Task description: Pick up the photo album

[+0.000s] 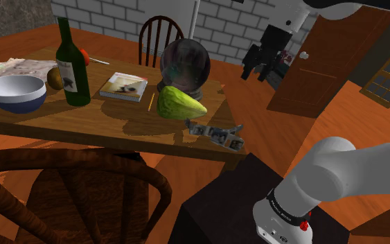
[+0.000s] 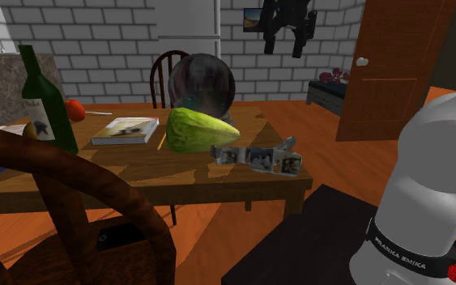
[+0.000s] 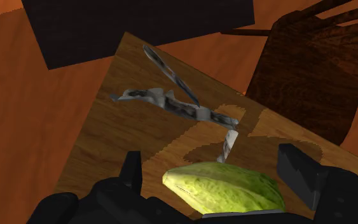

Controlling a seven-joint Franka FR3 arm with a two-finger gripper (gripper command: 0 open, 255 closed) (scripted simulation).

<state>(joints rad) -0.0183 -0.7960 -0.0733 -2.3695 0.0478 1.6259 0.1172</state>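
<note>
The photo album is a grey, zigzag-folded strip of photo pages lying at the corner of the wooden table nearest the stand. It also shows in the second exterior view and ahead of the fingers in the wrist view. My black gripper hangs above the table's near corner, over the album. In the wrist view the gripper is open, with its fingers standing wide apart and nothing between them.
A green pod-shaped fruit lies beside the album, with a dark glass ball behind it. A book, a green bottle and a blue-white bowl stand further along. Wooden chairs flank the table.
</note>
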